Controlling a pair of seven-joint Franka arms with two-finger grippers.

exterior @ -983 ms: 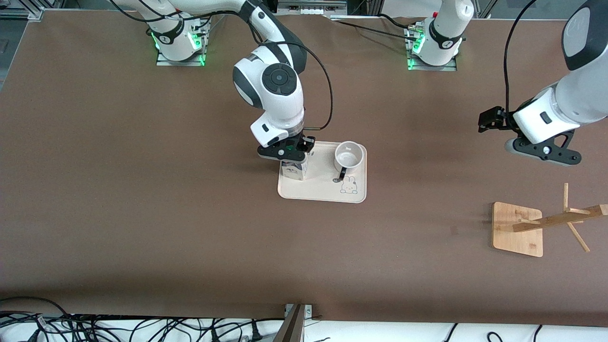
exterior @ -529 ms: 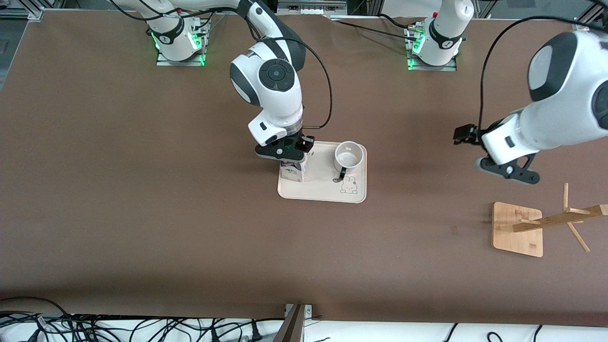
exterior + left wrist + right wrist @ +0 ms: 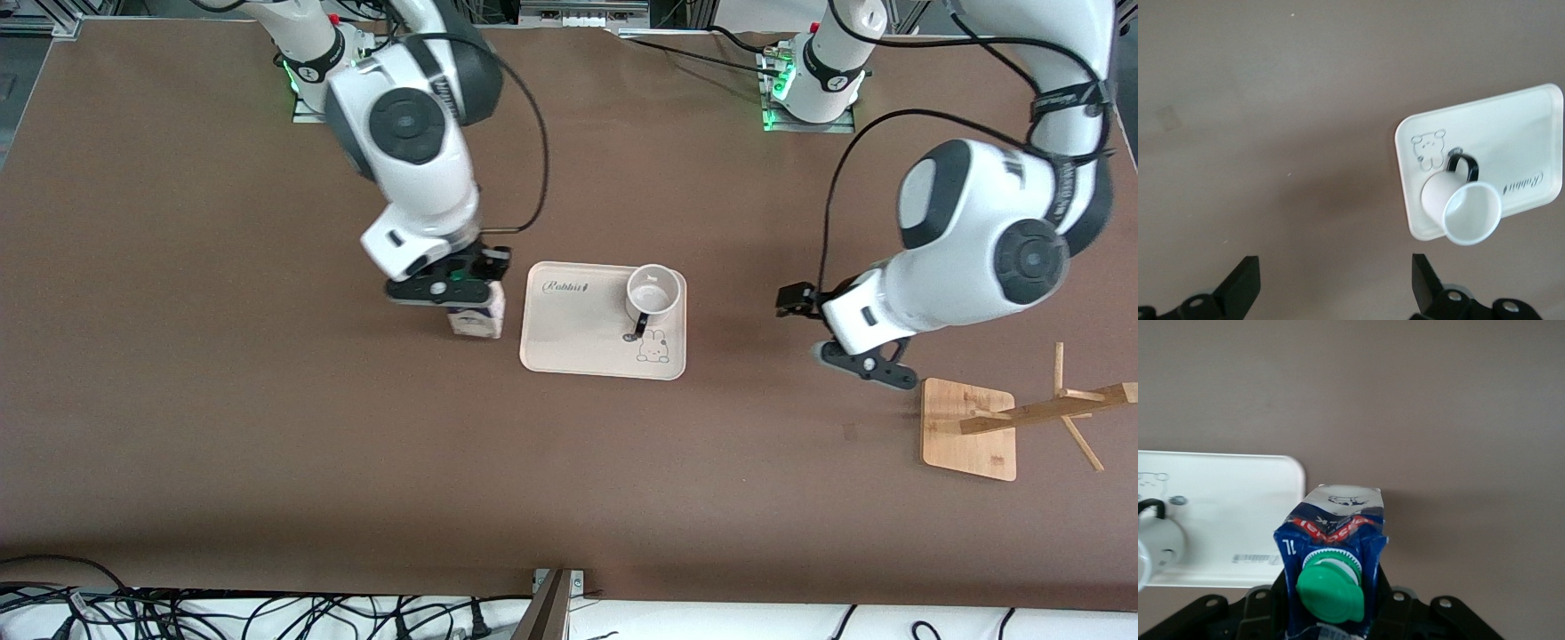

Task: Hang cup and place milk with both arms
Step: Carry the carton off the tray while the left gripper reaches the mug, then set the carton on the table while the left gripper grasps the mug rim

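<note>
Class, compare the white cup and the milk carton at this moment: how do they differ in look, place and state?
The cup is round, plain white with a black loop handle; the milk carton is boxy, dark blue and white with a green cap. The cup stands free on the tray; the milk carton is off the tray, gripped by the right gripper. The left gripper, open, touches neither. Both are upright.
</note>
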